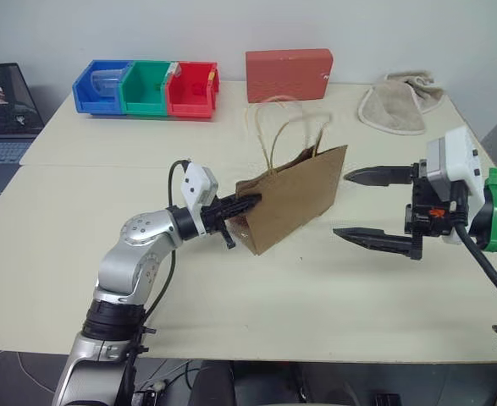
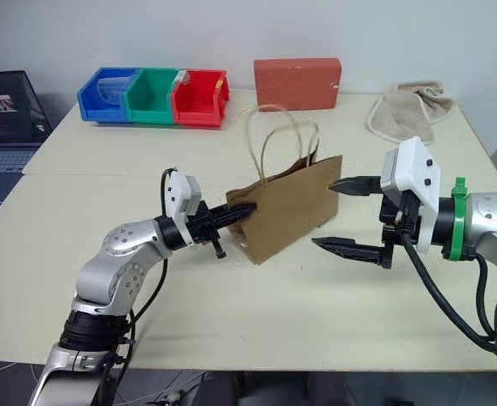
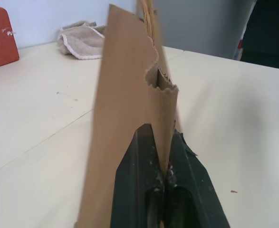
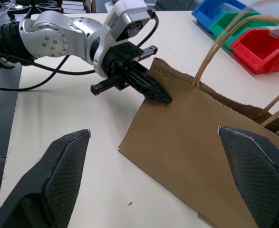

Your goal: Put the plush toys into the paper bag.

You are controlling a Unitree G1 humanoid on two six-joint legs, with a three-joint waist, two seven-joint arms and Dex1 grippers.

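Note:
The brown paper bag [image 1: 295,199] stands upright in the middle of the table, its two thin loop handles [image 1: 278,127] sticking up. My left gripper [image 1: 252,203] is shut on the bag's left side edge near the top; the left wrist view shows the paper pinched between its black fingers [image 3: 134,180]. My right gripper [image 1: 341,204] hangs open just right of the bag, one finger level with the bag's top corner and the other lower, nothing between them. The plush toys are out of view.
Blue, green and red bins [image 1: 146,87] sit at the back left, with a red block [image 1: 289,74] behind the bag. A beige cloth [image 1: 396,103] lies at the back right, and a laptop [image 1: 2,110] stands off the table's left side.

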